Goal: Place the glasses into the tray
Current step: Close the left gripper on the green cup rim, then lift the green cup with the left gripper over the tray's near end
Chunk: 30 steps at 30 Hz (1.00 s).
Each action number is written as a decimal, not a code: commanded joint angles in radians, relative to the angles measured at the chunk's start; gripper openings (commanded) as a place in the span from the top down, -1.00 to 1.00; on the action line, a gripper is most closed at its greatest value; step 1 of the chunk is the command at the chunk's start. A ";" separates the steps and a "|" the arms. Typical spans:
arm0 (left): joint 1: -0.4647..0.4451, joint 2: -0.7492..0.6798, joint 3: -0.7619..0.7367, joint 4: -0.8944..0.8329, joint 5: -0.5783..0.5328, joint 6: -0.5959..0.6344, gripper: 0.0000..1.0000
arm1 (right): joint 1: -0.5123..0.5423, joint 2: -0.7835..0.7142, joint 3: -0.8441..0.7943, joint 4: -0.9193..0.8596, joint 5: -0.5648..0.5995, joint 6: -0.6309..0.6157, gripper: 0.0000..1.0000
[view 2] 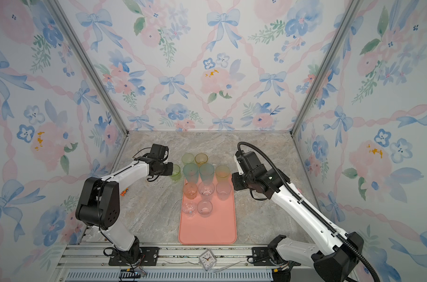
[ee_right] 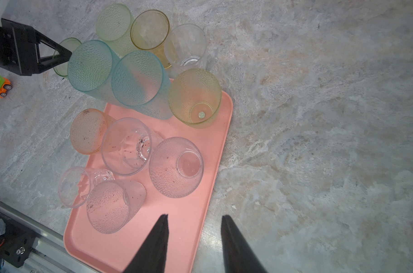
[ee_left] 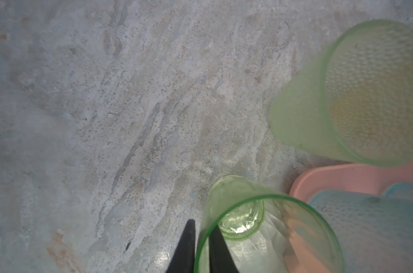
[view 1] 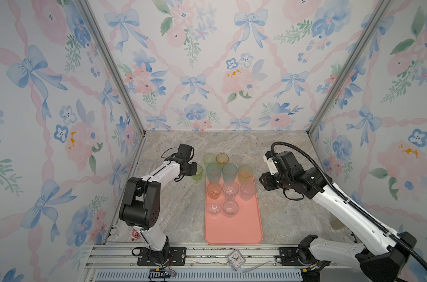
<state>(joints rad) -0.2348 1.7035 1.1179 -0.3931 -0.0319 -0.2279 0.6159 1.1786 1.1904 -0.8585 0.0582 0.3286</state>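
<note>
Surface: marbled grey-beige tabletop [view 1: 173, 207].
Room: three walls of bow-and-flower wallpaper [view 1: 207, 73].
Tray [view 1: 232, 232]: mid-table, holding most glasses [view 1: 230, 189].
Left gripper [ee_left: 202, 227]: clamped on small green glass [ee_left: 248, 212], beside tray corner.
Right gripper [ee_right: 195, 216]: jaws apart, empty.

The tray [view 1: 234, 232] is salmon-pink, rectangular and flat on the surface [view 1: 180, 210], with a short side at the surface's near edge. Upright on its far half:
- along the far rim, two teal tumblers [view 1: 213, 172] and a yellow-green tumbler [view 1: 245, 173];
- next, an orange glass [view 1: 214, 190], a clear glass [view 1: 230, 191] and a frosted glass [view 1: 248, 190];
- nearest, two short clear glasses [view 1: 230, 208].

A pale green glass [view 1: 208, 159], an amber glass [view 1: 222, 159] and a colourless glass [view 1: 235, 160] stand beyond the far rim. The small green glass [ee_left: 241, 219] is just off the far left corner, apparently upright.
</note>
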 commanded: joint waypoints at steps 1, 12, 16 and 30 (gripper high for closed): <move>0.006 0.020 0.023 -0.023 0.005 0.013 0.90 | -0.010 0.000 -0.012 0.008 -0.008 -0.010 0.19; 0.005 -0.068 0.022 -0.045 -0.050 0.016 1.00 | -0.010 0.013 -0.012 0.018 -0.021 -0.010 0.19; 0.005 -0.174 0.009 -0.050 -0.065 0.021 1.00 | -0.011 0.017 -0.014 0.017 -0.015 -0.011 0.18; -0.229 -0.489 0.178 -0.265 -0.022 0.100 1.00 | -0.176 -0.009 -0.105 0.089 -0.046 0.007 0.19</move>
<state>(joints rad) -0.3874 1.2495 1.2446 -0.5797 -0.0872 -0.1692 0.4683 1.1870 1.0985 -0.8043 0.0399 0.3294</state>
